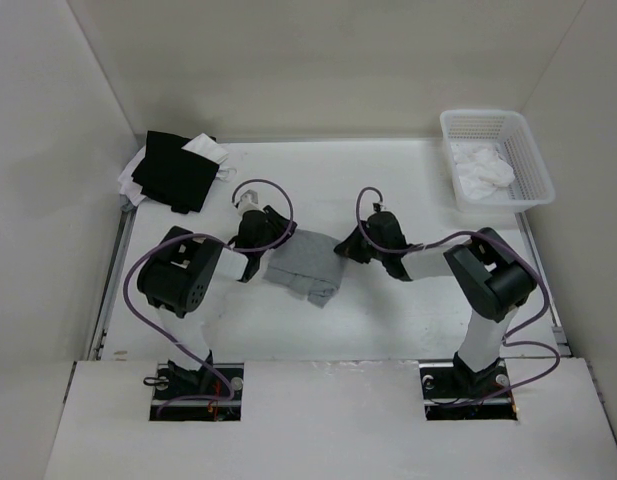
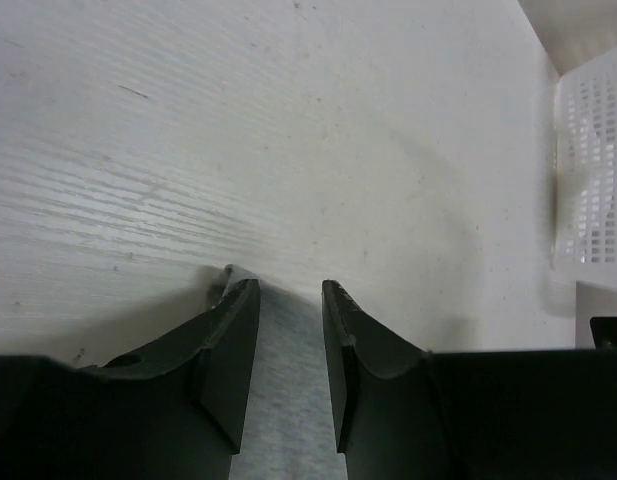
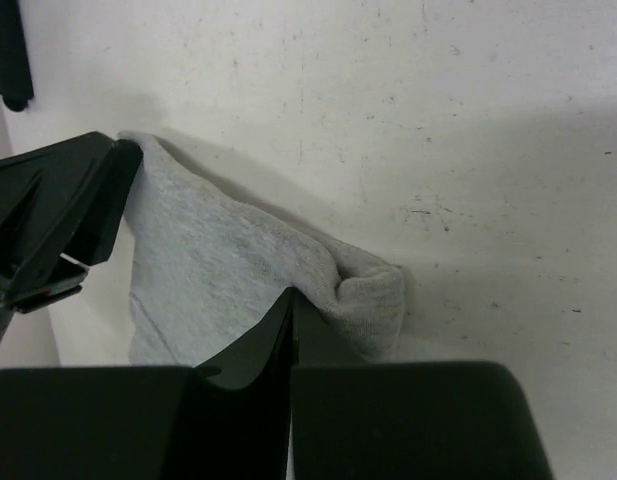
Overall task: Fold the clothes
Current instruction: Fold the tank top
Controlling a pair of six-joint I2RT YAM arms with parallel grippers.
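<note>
two tools meet the grey shirt (image 1: pixel 306 265) from opposite sides. it lies as a mostly smooth, folded bundle at the middle of the counter (image 1: pixel 408 310), well apart from every edge.

the left tool (image 1: pixel 271 243) sits at the shirt's left side. its wrist view shows the jaws apart, with grey knit (image 2: pixel 288 400) lying in the gap between them and not clamped. the right tool (image 3: pixel 291 300) is at the shirt's right corner, jaws together on what looks like a pinch of the folded edge, where the fabric (image 3: pixel 218 260) puckers beside the tips.

the bundle has no clear long axis and sits a little skewed to the counter's edges. neither arm is nearer, since both touch it. the next move likely turns on the right tool opening, so it can let go of the shirt.

a basket (image 1: pixel 533 150) holding a white cloth (image 1: pixel 483 172) stands at the far right corner, and black-and-white clothes (image 1: pixel 173 170) lie at the far left corner. no brand, label or writing can be read.
</note>
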